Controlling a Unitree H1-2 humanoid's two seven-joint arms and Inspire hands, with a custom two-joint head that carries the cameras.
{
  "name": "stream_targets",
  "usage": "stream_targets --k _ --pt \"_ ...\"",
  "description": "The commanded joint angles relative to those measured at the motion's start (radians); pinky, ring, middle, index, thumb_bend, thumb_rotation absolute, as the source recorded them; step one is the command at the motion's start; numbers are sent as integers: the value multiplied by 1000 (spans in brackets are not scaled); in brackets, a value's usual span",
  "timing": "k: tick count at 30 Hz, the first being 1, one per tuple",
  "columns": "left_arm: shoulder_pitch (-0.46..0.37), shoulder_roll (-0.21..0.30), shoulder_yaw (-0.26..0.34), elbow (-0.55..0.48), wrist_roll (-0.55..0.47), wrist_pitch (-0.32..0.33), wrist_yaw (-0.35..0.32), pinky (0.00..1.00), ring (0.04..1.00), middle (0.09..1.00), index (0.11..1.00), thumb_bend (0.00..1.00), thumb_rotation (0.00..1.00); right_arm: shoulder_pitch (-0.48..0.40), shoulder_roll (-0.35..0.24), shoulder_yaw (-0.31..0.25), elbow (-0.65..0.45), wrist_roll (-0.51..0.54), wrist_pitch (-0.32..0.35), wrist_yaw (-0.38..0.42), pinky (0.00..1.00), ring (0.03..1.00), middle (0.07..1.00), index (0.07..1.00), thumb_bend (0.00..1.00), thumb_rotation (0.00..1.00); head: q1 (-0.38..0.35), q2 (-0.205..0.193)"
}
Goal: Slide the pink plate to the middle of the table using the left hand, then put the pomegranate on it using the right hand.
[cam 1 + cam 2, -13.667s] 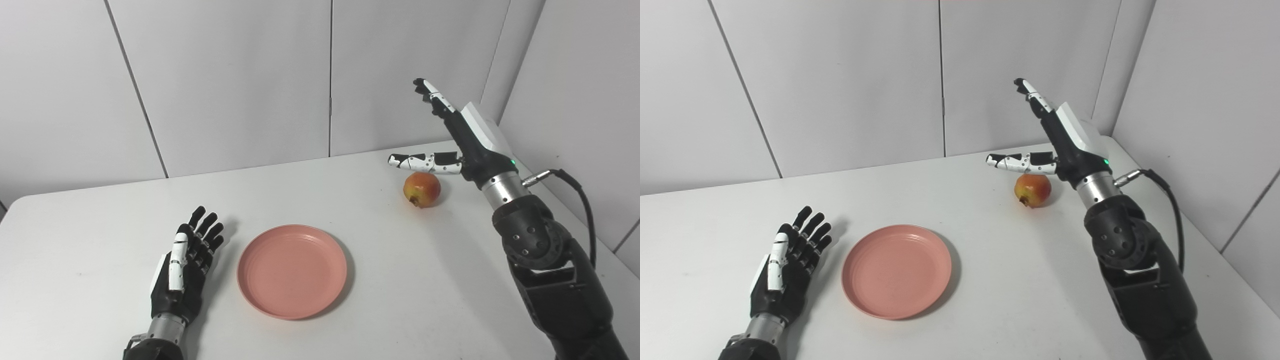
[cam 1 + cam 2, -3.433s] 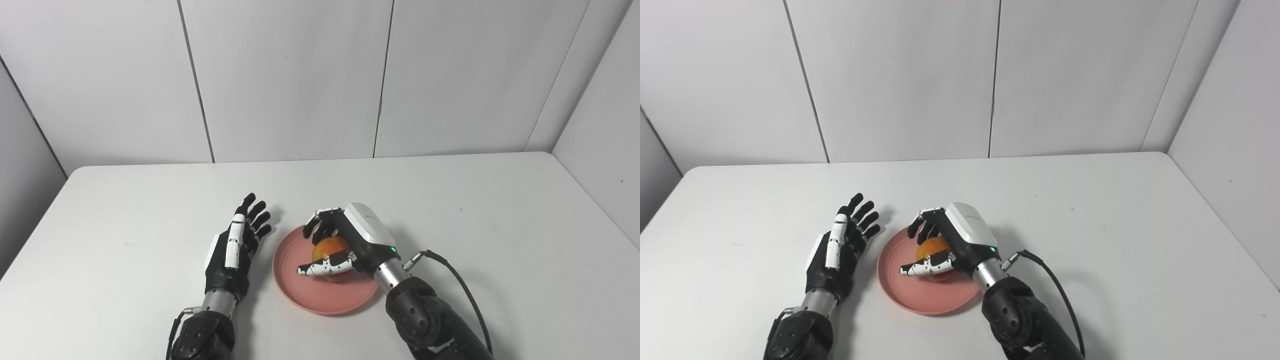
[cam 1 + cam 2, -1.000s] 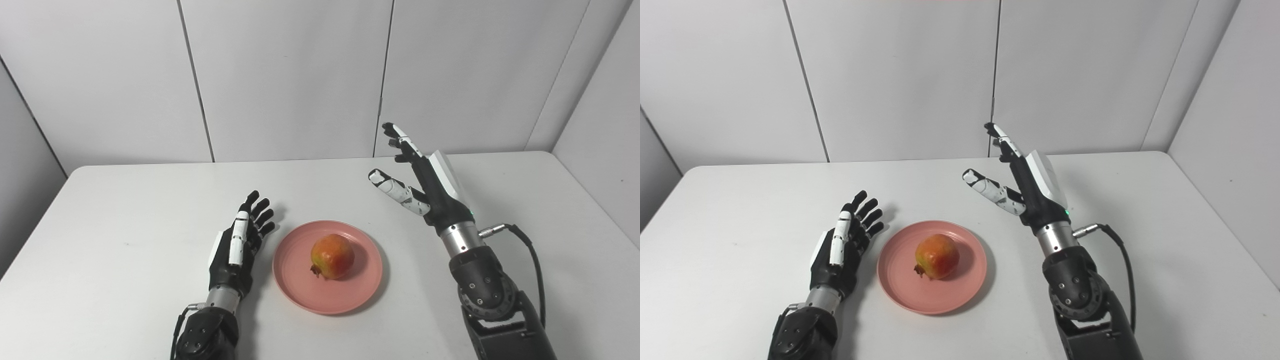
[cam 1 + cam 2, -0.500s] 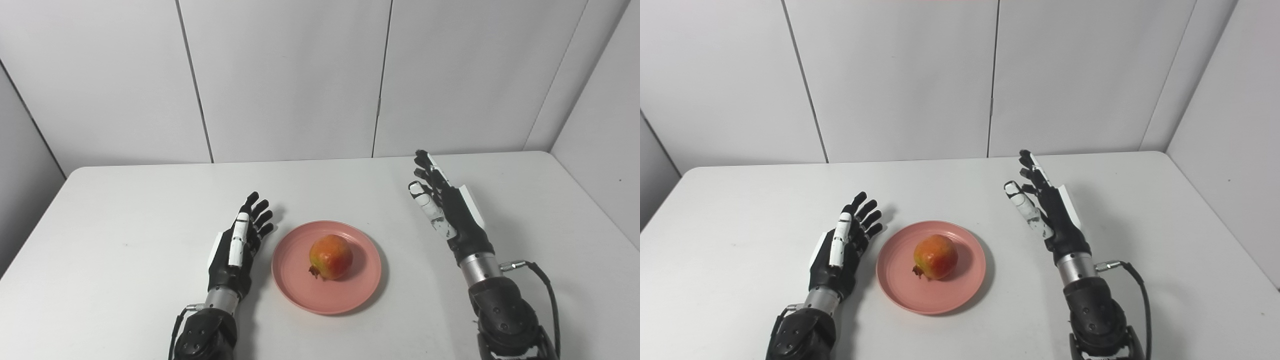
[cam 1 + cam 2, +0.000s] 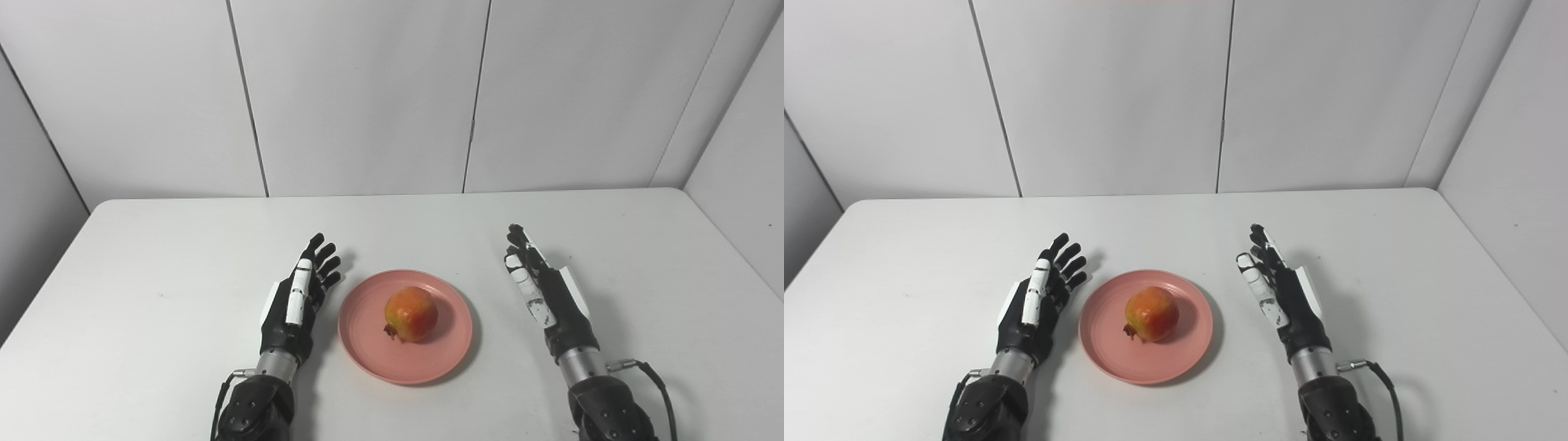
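A pink plate [image 5: 429, 361] lies near the middle of the white table, toward its front edge. On it rests a red and yellow pomegranate [image 5: 410, 314], with its crown pointing down-left. My left hand [image 5: 296, 303] lies open on the table just left of the plate, fingers stretched forward. To the right of the plate my right hand [image 5: 547, 296] is open too, fingers pointing away from me, apart from the plate and holding nothing.
The white table [image 5: 184, 257] has rounded corners, and grey wall panels rise behind it and at both sides. A black cable [image 5: 1384, 380] trails from my right wrist.
My right hand has drawn back toward me and sunk lower to the table, right of the plate. The camera has shifted slightly. The left hand, plate and pomegranate stay put.
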Motion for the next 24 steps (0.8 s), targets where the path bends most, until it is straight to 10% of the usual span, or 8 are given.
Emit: stream_targets --k 1,24 --pt "19 4 -3 -1 8 22 7 908 910 922 920 429 1000 -27 6 -4 2 18 -7 -8 922 942 954 949 671 1000 2 0" --pt "109 13 -31 -117 40 19 16 977 975 986 986 386 1000 -11 20 -11 54 198 19 47 1000 1000 1000 1000 208 1000 17 5"
